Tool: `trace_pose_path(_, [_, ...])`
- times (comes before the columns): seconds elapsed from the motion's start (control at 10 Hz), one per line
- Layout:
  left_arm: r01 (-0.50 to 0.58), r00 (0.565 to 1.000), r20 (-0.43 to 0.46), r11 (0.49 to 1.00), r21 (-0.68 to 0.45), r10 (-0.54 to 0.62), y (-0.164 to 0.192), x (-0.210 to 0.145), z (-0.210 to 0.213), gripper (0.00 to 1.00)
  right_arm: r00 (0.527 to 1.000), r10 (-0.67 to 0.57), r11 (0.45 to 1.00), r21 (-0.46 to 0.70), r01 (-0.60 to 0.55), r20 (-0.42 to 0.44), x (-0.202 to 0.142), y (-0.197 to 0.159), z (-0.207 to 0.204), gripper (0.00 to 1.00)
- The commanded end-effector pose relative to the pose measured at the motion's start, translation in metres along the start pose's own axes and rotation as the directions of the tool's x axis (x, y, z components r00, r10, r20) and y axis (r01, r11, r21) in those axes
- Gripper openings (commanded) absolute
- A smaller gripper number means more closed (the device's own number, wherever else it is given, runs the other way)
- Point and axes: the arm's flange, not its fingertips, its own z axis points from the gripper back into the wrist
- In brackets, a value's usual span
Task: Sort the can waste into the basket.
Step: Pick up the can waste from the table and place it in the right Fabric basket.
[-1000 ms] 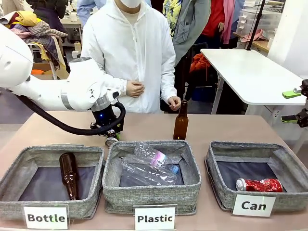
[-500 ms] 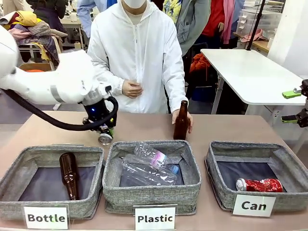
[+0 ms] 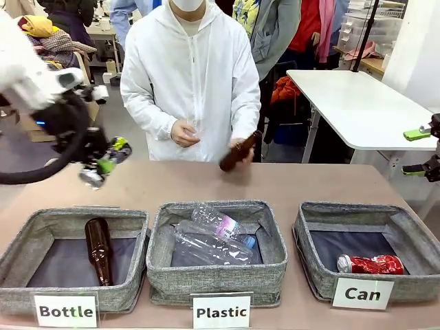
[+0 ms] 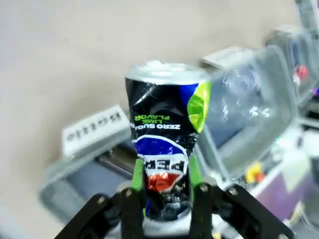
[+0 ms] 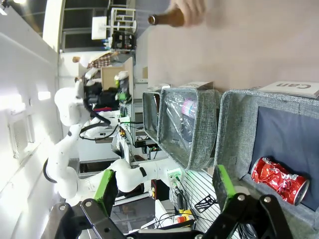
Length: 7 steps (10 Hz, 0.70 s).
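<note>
Looking from the front, the Can basket (image 3: 311,234) sits at the robot's right end of the row, with the red can (image 3: 370,264) lying on its side in its near right corner. The left fingers (image 3: 105,163) hang blurred above the counter (image 3: 316,184), far to the left of that basket. They are past the Plastic basket (image 3: 159,234) and behind the Bottle basket (image 3: 41,220), and they pinch the dark can (image 3: 91,179). The right fingers (image 3: 414,134) sit just right of the Can basket, spread and empty. To the left of the Can basket and farther back, a person's hand (image 3: 242,146) holds a brown bottle (image 3: 234,157) tilted above the counter.

From the left wrist, the left fingers (image 4: 137,174) are clamped on the crumpled lower part of the dark can (image 4: 164,124). Its long axis runs straight out along them, silver end farthest out. The Bottle label (image 4: 94,130) lies blurred beyond it.

From the right wrist, the right fingers (image 5: 224,186) stand wide apart with nothing between them. The red can (image 5: 279,179) lies inside the Can basket (image 5: 234,124), close ahead.

The right arm is nearer the Can basket, yet the left arm holds the can. The coming move likely turns on carrying it up and leftward, away from the baskets.
</note>
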Motion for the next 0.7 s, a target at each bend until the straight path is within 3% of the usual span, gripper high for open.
trace_pose_path(0.0, [0.206,0.974,-0.096,0.978,-0.023,-0.207,0.017,-0.054,0.023,0.00,1.000,0.024,1.000,0.001,-0.024,-0.010,0.000,0.000,0.003,1.00])
trace_pose_path(0.1, [0.367,0.910,-0.211,0.930,0.007,-0.357,0.024,-0.075,0.034,0.00,1.000,0.024,1.000,0.001,-0.024,-0.010,0.000,0.000,0.003,1.00])
trace_pose_path(0.2, [0.618,0.749,-0.315,0.786,0.014,-0.583,0.037,-0.086,0.040,0.00,1.000,0.024,1.000,0.001,-0.024,-0.010,0.000,0.000,0.003,1.00])
trace_pose_path(0.3, [0.776,0.591,-0.338,0.631,-0.011,-0.732,0.046,-0.086,0.040,0.00,1.000,0.024,1.000,0.001,-0.024,-0.010,0.000,0.000,0.003,1.00])
trace_pose_path(0.4, [0.705,0.676,-0.282,0.709,-0.021,-0.680,0.045,-0.073,0.037,0.00,1.000,0.024,1.000,0.001,-0.024,-0.010,0.000,0.000,0.003,1.00])
trace_pose_path(0.5, [0.482,0.831,-0.303,0.876,-0.027,-0.467,0.036,-0.094,0.042,0.00,1.000,0.024,1.000,0.001,-0.024,-0.010,0.000,0.000,0.003,1.00])
trace_pose_path(0.6, [0.482,0.831,-0.303,0.876,-0.027,-0.467,0.036,-0.094,0.042,0.00,1.000,0.024,1.000,0.001,-0.024,-0.010,0.000,0.000,0.003,1.00])
